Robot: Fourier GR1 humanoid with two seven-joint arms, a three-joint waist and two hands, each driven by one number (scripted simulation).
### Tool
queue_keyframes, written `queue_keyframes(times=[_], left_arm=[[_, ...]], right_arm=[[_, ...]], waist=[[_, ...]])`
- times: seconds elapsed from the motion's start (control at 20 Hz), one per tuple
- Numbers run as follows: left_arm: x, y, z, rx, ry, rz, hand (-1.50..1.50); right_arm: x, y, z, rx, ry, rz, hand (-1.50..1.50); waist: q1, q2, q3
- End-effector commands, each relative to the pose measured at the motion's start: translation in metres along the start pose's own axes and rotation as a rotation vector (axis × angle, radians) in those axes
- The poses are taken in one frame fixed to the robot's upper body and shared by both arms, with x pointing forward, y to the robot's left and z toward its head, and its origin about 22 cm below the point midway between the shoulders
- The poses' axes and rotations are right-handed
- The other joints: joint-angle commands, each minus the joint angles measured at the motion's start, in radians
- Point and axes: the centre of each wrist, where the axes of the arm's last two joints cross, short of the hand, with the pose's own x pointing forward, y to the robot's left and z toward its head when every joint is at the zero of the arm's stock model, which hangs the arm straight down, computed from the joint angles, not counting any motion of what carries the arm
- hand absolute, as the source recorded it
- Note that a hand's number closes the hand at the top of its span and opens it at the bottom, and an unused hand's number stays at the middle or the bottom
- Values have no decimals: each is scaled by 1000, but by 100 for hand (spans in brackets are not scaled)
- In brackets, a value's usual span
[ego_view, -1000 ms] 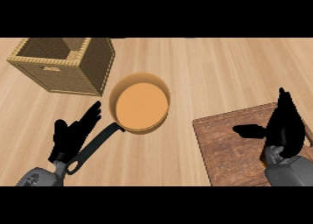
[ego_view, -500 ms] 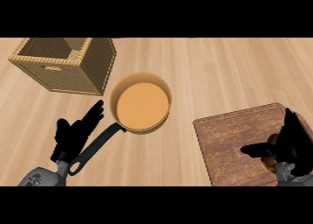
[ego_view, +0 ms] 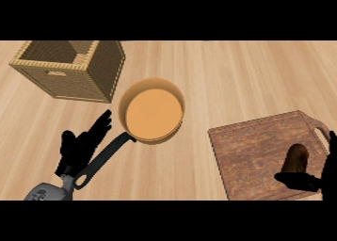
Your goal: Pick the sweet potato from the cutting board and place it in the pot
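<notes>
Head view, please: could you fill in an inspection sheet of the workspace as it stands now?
Surface: light wooden counter.
Job's things: sweet potato lies on the cutting board, near its right side; orange pot with a black handle stands left of the board, nothing in it.
Clutter: wicker basket at upper left.
Hands: left hand open beside the pot's handle; right hand open by the sweet potato, not closed on it.
Cables: nothing seen.
Surroundings: nothing seen.

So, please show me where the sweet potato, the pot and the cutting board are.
sweet potato (ego_view: pixel 295 159), head view, middle of its brown body
pot (ego_view: pixel 153 112), head view, centre of its orange inside
cutting board (ego_view: pixel 251 150), head view, bare wood left of the sweet potato
</notes>
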Motion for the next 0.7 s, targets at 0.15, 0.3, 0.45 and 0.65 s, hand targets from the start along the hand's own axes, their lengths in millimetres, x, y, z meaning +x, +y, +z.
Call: queue_keyframes(times=[0.15,0.3,0.45,0.65], left_arm=[[9,10,1,-24,4,-12,0],[-1,0,-11,-16,-10,-2,0],[0,11,-6,2,3,3,0],[4,12,8,-2,-2,-6,0]], right_arm=[[-16,11,12,32,-34,-176,-150],[-19,12,21,68,-44,-267,-150],[-29,35,8,58,-18,-299,-150],[-63,34,-12,69,-7,-337,-150]], waist=[[2,0,1],[-2,0,0],[4,1,1],[6,0,1]])
